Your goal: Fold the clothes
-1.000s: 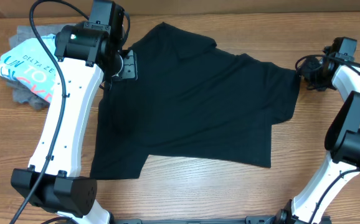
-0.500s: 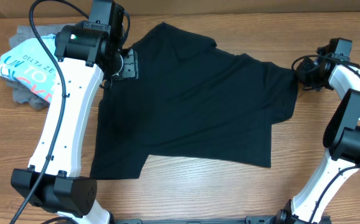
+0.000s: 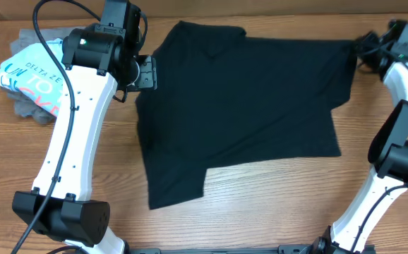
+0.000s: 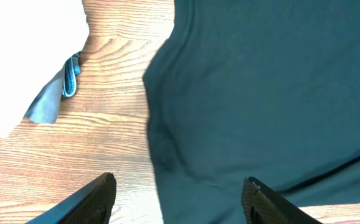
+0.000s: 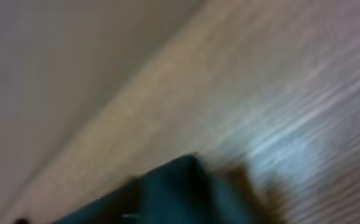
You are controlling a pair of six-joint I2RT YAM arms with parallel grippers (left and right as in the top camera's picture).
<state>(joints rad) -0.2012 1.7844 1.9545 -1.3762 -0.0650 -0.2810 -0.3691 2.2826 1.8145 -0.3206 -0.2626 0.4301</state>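
Note:
The black T-shirt (image 3: 246,106) lies spread on the wooden table, with one sleeve pointing to the front left. My left gripper (image 3: 144,73) is open above the shirt's left edge. In the left wrist view its two fingers (image 4: 179,193) straddle that edge, with the fabric (image 4: 261,93) below and nothing held. My right gripper (image 3: 363,46) is at the far right corner, opening at the shirt's upper right corner. The right wrist view is blurred and shows only dark fabric (image 5: 180,193) against the table.
The light blue "DELTA ZETA" shirt (image 3: 31,77) lies on a grey garment (image 3: 27,109) at the far left, next to my left arm. Its pale edge (image 4: 24,56) and a grey-blue corner (image 4: 52,102) show in the left wrist view. The table's back edge runs just behind the shirt.
My right gripper has swung back and to the right, dragging the shirt rightwards and stretching its top edge straight. The shirt's left edge slid right under the left gripper, which stayed put.

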